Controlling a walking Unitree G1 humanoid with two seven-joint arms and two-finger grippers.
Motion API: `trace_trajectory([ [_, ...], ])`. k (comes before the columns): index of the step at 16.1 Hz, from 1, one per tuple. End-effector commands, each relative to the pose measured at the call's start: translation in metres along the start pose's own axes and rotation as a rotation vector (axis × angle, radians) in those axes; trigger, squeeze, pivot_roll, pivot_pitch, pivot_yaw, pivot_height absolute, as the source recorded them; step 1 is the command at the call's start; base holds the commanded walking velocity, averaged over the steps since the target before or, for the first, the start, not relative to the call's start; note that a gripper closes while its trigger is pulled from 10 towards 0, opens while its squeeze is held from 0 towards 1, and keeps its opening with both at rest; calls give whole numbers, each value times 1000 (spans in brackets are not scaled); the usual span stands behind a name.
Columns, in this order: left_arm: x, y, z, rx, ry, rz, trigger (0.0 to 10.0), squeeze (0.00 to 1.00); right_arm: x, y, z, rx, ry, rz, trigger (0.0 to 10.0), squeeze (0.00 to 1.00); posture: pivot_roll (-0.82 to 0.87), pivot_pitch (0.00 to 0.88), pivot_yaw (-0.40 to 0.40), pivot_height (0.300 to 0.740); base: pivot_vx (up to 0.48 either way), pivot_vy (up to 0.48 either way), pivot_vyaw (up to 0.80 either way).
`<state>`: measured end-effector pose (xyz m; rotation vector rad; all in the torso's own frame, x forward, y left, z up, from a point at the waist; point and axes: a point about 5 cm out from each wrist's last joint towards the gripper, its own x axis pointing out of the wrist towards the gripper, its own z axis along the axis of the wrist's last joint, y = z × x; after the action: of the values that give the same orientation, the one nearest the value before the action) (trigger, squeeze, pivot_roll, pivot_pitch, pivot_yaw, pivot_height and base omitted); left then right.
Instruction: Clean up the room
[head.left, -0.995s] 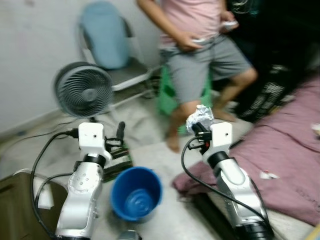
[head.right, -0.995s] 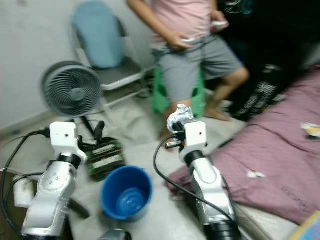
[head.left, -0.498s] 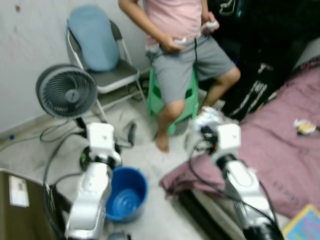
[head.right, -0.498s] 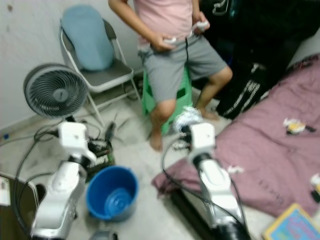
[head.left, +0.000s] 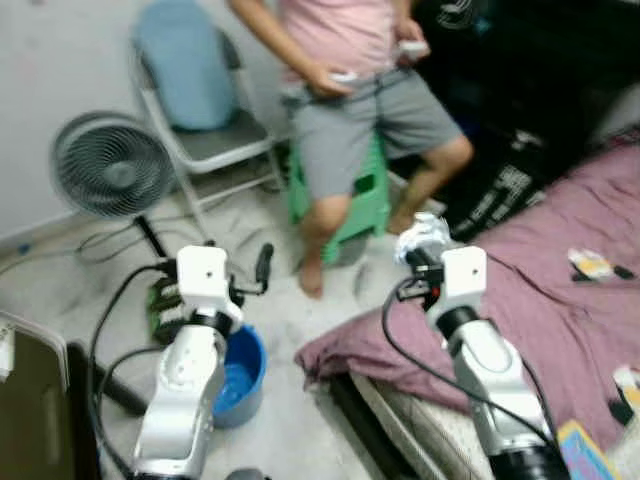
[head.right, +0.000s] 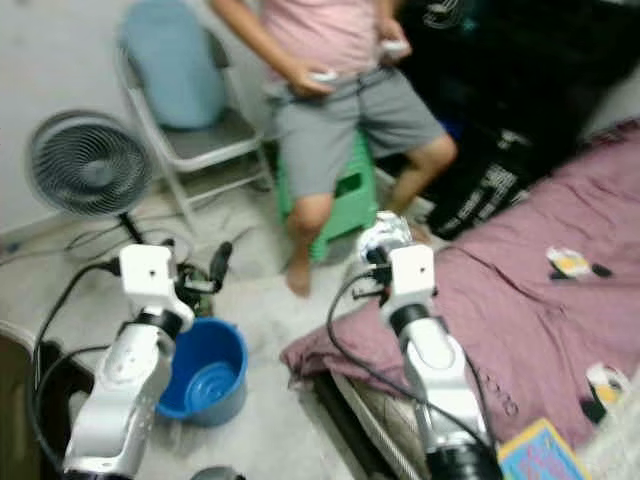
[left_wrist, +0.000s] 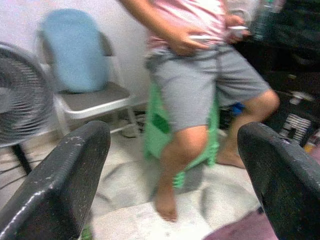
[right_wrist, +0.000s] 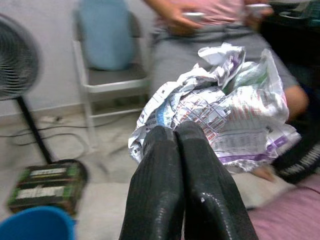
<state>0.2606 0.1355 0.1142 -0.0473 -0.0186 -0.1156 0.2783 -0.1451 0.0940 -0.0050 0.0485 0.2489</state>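
1. Your right gripper (right_wrist: 175, 137): raised in front of the robot, over the edge of the purple bedspread (head.left: 540, 290). Its two black fingers are pressed together, pinching a crumpled wad of printed paper (right_wrist: 220, 110). The wad sticks out past the fingertips.

2. Your left gripper (head.left: 262, 268): held up at about the same height on the other side, fingers spread wide with nothing between them. Through the gap, the wrist camera looks at the seated person and the folding chair.

3. Blue bucket (head.right: 205, 370): stands on the pale floor, below and just beside your left forearm, mouth up. It is well apart from the paper wad.

4. Green-and-black box (right_wrist: 47, 186): lies flat on the floor near the bucket, at the foot of the fan.

5. Round grey fan (head.left: 112, 165): stands on the floor against the wall, its cable trailing across the floor.

6. Folding chair (head.left: 205, 150): beside the fan, with a light blue cushion (head.left: 185, 62) leaning on its back.

7. Person (head.left: 360, 110): sits on a green stool (head.left: 350, 195), in a pink top and grey shorts, holding small white controllers in both hands, one bare foot on the floor.

8. Bedspread: several small scraps of litter (head.right: 570, 262) lie on it, too blurred to name.
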Motion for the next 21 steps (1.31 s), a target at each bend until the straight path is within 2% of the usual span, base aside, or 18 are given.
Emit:
trace_trajectory([
  [1,-2,7,2,10,-8,19,10000,0,4,7,5,1,-20,25,10000,0,-23,0,20,740,0,0,800],
  [16,-2,7,2,26,-14,27,10000,0,5,7,5,2,-18,31,10000,0,-22,0,16,740,0,0,800],
  [21,-2,4,2,8,-15,-10,10000,0,6,6,5,3,-16,27,10000,0,-23,0,16,740,0,0,101],
])
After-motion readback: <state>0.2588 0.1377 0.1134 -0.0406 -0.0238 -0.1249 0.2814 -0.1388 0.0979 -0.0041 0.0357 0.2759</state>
